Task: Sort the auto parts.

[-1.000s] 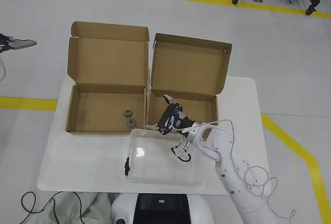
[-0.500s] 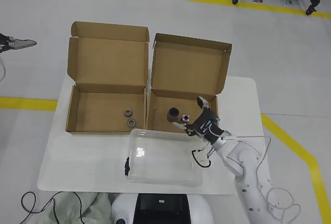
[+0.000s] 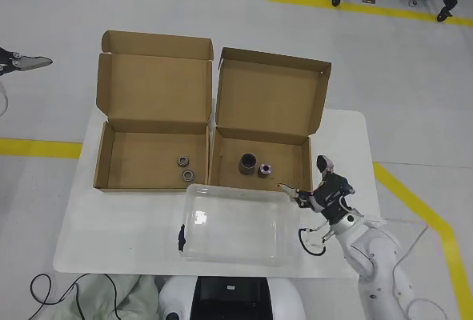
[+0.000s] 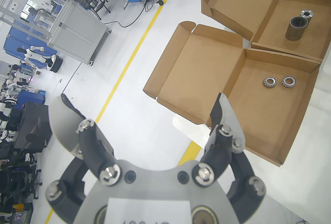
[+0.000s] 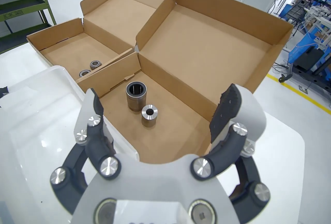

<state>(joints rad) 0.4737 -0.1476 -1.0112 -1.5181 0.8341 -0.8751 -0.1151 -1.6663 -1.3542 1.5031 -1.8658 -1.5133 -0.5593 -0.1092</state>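
Observation:
Two open cardboard boxes stand side by side. The left box (image 3: 132, 160) holds two small ring bearings (image 3: 184, 167). In the right box (image 3: 288, 160) a dark cylinder (image 3: 246, 164) stands upright with a short steel bushing (image 3: 265, 169) close beside it. My right gripper (image 3: 306, 178) hangs open and empty over the right box's front right corner; its own view has the cylinder (image 5: 136, 99) and bushing (image 5: 150, 115) ahead of it. My left gripper (image 4: 141, 99) is open and empty, off the table's left side above the floor.
A clear plastic bin (image 3: 236, 232) sits on the white table (image 3: 124, 232) in front of both boxes, just left of my right gripper. Both box lids stand open at the back. Bare table lies right of the right box.
My right gripper has drawn back rightward from inside the right box to its front right corner. The cylinder and bushing it covered now stand in the open.

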